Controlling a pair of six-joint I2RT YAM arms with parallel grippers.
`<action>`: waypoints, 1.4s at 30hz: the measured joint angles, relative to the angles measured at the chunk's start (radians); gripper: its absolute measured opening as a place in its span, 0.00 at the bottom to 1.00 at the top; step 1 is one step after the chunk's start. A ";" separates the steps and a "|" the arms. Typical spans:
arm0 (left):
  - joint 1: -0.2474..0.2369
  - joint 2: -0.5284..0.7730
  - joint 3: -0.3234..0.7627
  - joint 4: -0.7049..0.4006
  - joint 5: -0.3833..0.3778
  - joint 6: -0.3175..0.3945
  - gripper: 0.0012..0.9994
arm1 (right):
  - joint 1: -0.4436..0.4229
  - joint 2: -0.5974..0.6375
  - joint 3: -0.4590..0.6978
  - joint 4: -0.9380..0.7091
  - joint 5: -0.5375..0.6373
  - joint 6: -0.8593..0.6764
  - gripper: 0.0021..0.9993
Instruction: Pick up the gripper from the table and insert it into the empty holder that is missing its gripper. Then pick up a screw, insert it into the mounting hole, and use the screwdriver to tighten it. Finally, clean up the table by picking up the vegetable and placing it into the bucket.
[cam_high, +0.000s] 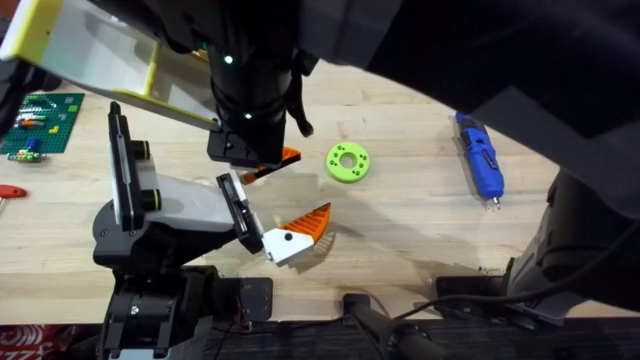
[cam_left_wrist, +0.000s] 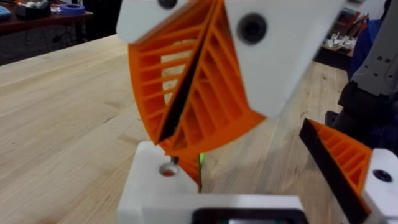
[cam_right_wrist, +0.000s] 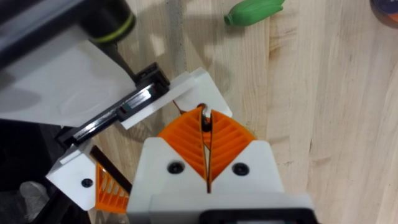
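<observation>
screw (cam_right_wrist: 203, 118) pinched in right wrist view, perhaps over holder (cam_high: 170, 205), screwdriver (cam_high: 480, 156) overhead

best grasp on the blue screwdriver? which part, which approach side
Take the screwdriver at mid-barrel, with the claw coming straight down and closing across its narrow width. It lies flat on the table, long axis running away from the arm bases and bit toward them. Bare wood on both long sides leaves room for the fingers.
</observation>
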 joint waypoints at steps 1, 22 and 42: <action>0.000 0.000 0.000 0.002 0.000 0.000 0.99 | 0.000 0.000 0.000 -0.001 0.000 0.000 0.01; 0.000 0.000 0.000 0.002 0.000 0.000 0.99 | -0.009 0.000 0.047 -0.017 0.000 0.001 0.01; 0.000 0.000 0.000 0.002 0.000 0.000 0.99 | -0.009 0.000 0.047 -0.003 -0.031 0.001 0.01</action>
